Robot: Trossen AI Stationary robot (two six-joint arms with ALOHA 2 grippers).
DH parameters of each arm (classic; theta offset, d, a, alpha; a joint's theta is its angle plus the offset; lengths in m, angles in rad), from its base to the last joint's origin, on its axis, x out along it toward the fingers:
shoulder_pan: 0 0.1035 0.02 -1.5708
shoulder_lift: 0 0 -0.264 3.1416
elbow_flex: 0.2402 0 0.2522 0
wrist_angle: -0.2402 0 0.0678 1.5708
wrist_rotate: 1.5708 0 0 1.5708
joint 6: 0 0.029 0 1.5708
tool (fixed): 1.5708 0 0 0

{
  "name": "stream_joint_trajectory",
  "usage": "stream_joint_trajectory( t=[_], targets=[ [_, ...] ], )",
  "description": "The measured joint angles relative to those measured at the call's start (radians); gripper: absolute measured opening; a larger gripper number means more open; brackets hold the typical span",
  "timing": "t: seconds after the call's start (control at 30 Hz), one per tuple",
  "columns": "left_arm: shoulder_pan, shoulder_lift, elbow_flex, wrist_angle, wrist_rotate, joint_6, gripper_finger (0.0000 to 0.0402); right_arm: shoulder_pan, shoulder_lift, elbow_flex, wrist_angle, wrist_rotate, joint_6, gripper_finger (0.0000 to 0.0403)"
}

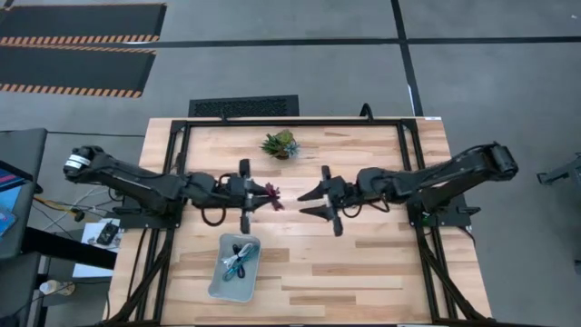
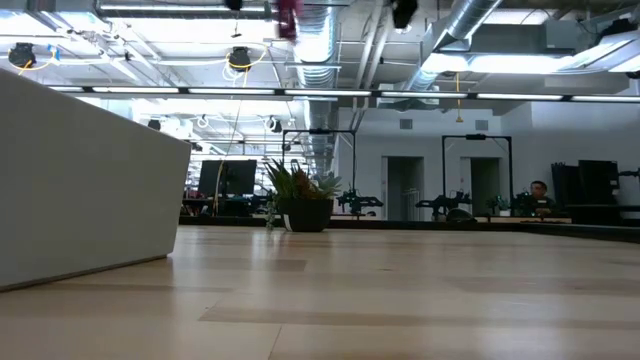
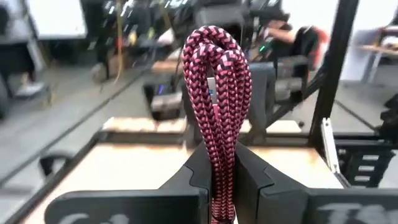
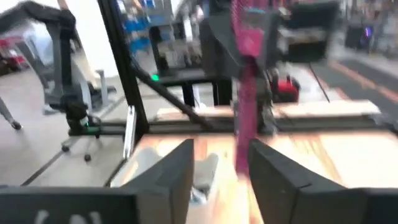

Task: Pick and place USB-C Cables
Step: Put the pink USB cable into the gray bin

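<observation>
The magenta-pink braided cable bundle (image 1: 273,196) is in my left gripper (image 1: 265,195), above the middle of the table; the gripper is shut on it. The bundle fills the left wrist view (image 3: 217,87) and shows at the top edge of the low view (image 2: 287,16). My right gripper (image 1: 303,203) is open, a short way to the cable's right, facing it. Its wrist view shows the pink cable (image 4: 244,99) ahead of its spread fingers. The teal cable (image 1: 240,258) and the white-grey cable (image 1: 231,269) lie in a grey tray (image 1: 218,283). My left gripper pinches the pink bundle between its two fingers (image 3: 252,177), on the doubled strands (image 3: 222,163) below the looped end. The fingers come level from the table's left. The looped end (image 3: 214,46) stands out past the fingertips, and the bundle is lifted clear of the table.
A small potted plant (image 1: 280,143) stands toward the table's far edge, behind the two grippers. The grey tray sits near the left of the near edge; its wall (image 2: 80,190) fills the left of the low view. Bare wood lies to the right of the tray.
</observation>
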Motion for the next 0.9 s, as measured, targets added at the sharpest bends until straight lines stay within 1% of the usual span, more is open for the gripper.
stream_joint_trajectory(
  t=[0.07,0.13,0.23,0.3,0.43,0.53,0.67,0.73,0.8,0.9],
  targets=[
    [-0.023,-0.045,0.0,-0.093,-0.06,-0.075,0.0014,0.0,-0.051,0.0,-0.095,0.013,0.024,0.0179],
    [-0.045,-0.095,0.0,-0.207,-0.109,-0.215,0.0014,0.0,-0.102,0.0,-0.172,0.048,0.046,0.0191],
    [-0.085,-0.148,0.0,-0.391,-0.183,-0.506,0.0014,0.0,-0.17,0.0,-0.304,0.111,0.052,0.0198],
    [-0.131,-0.171,0.0,-0.515,-0.225,-0.692,0.0014,0.002,-0.201,0.0,-0.377,0.146,0.071,0.0198],
    [-0.249,-0.159,-0.001,-0.713,-0.273,-1.055,0.0014,-0.001,-0.231,0.0,-0.521,0.198,0.118,0.0188],
    [-0.337,-0.104,-0.001,-0.751,-0.291,-1.263,0.0014,-0.001,-0.228,0.0,-0.592,0.21,0.157,0.0181],
    [-0.43,0.004,-0.001,-0.75,-0.296,-1.467,0.0013,-0.001,-0.199,0.0,-0.622,0.211,0.181,0.0174],
    [-0.472,0.066,-0.001,-0.746,-0.276,-1.552,0.0013,-0.001,-0.187,-0.003,-0.636,0.211,0.182,0.0173],
    [-0.513,0.125,-0.001,-0.737,-0.247,-1.634,0.0013,-0.001,-0.17,0.0,-0.613,0.211,0.183,0.0172],
    [-0.556,0.202,-0.001,-0.73,-0.215,-1.73,0.0013,-0.001,-0.141,0.0,-0.62,0.211,0.183,0.0171]
  ],
)
